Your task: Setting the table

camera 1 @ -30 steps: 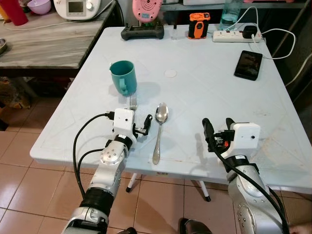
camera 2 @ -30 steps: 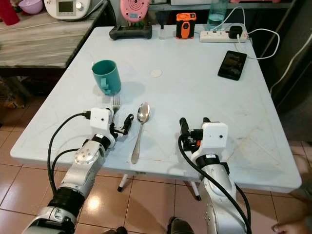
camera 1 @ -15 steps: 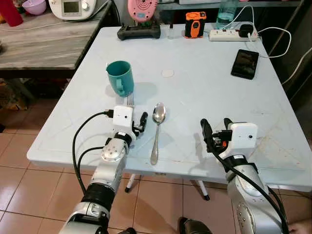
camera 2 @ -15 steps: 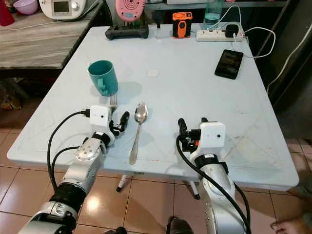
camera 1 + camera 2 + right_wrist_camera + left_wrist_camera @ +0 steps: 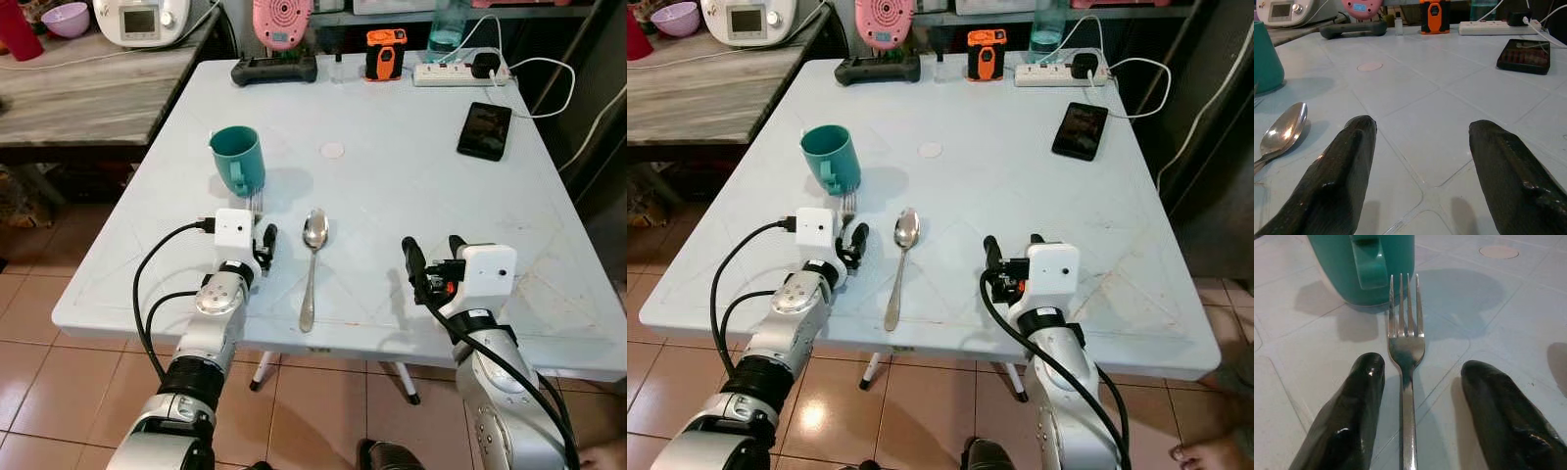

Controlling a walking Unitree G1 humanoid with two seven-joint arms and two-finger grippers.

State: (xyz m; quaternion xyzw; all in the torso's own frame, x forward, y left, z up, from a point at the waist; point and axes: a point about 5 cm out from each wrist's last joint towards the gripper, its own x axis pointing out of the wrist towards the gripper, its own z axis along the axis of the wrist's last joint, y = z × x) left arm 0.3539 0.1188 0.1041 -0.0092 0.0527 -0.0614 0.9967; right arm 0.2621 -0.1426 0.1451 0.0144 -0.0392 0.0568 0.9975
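Left gripper (image 5: 1415, 396): released, fingers (image 5: 1347, 416) spread to either side of the fork (image 5: 1406, 347), low over the counter (image 5: 411, 186); no contact with the fork handle is seen

Fork: laid flat on the counter, handle running between the left fingers, tines pointed at the base of the cup (image 5: 238, 160), their tips close to it

Cup: teal, upright, handle turned toward the robot, set on the counter just beyond the fork

Spoon (image 5: 312, 257): laid flat just right of the left gripper, bowl away from the robot, handle toward the near edge, roughly parallel to the fork

Right gripper (image 5: 429, 258): released, fingers wide apart, nothing between them, held over bare counter to the right of the spoon and apart from it

Phone (image 5: 484, 129): dark, flat, at the far right of the counter

Power strip (image 5: 453, 74): white, along the far edge, with an orange device (image 5: 386, 52) and a black controller (image 5: 274, 70) beside it
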